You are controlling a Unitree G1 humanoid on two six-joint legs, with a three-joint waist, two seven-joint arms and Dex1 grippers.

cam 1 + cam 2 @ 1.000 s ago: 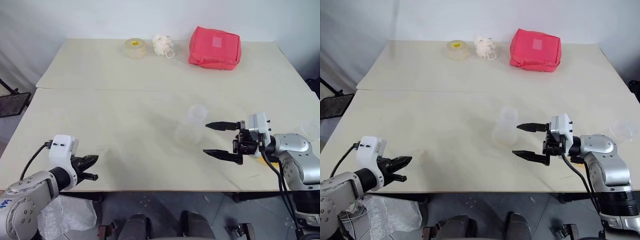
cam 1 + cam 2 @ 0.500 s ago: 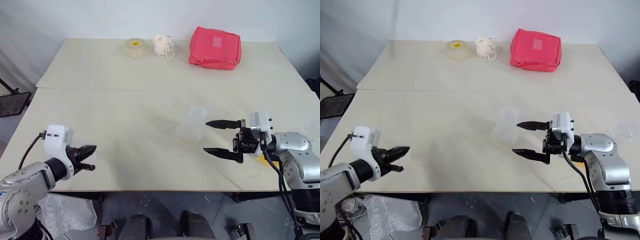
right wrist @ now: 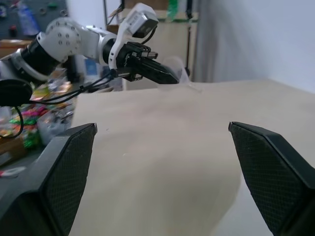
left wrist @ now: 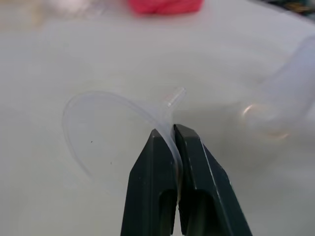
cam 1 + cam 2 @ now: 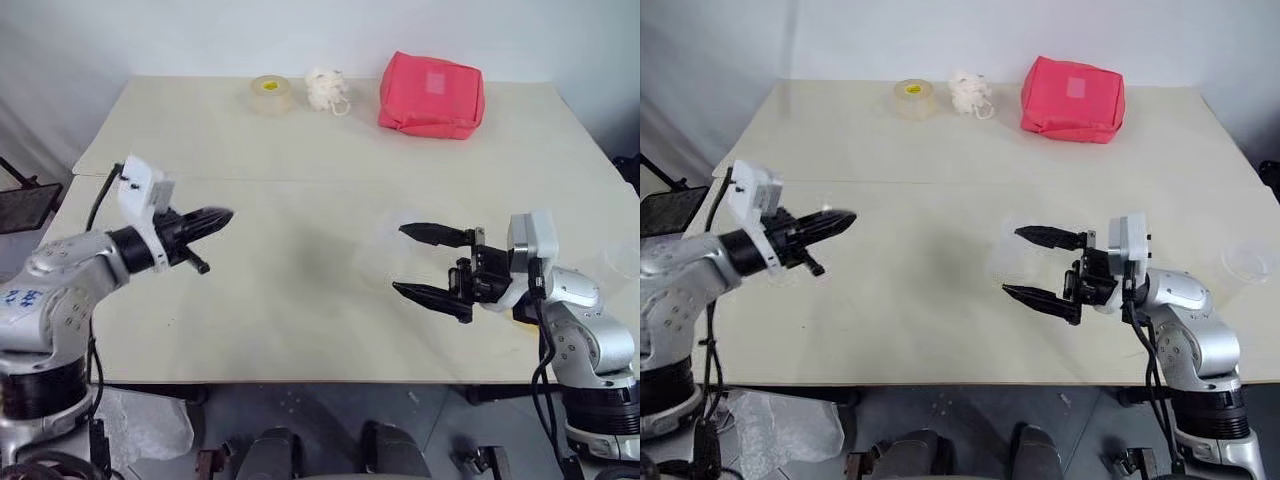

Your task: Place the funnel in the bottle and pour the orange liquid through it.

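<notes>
A: Starting at the left, what is the left claw [image 5: 222,215] doing?

B: It hangs above the desk [image 5: 250,300], pointing toward the middle, its two black fingers pressed together on the rim of the funnel [image 4: 115,130]. The wrist view shows the clear cone pinched at its edge, the thin spout sticking out past the fingertips.

A: And the bottle?

B: The bottle [image 5: 1012,258] stands on the desk right of centre, faint and see-through, well apart from the funnel. I cannot make out any orange liquid in it.

A: The right claw?

B: The right claw [image 5: 418,262] is spread wide, pointing left, its fingertips just beside the bottle; whether they touch it I cannot tell.

A: Anything further right or behind?

B: A clear cup [image 5: 1243,262] sits near the desk's right edge. At the far edge lie a tape roll [image 5: 271,94], a white puff [image 5: 326,90] and a red pouch [image 5: 431,95].
</notes>
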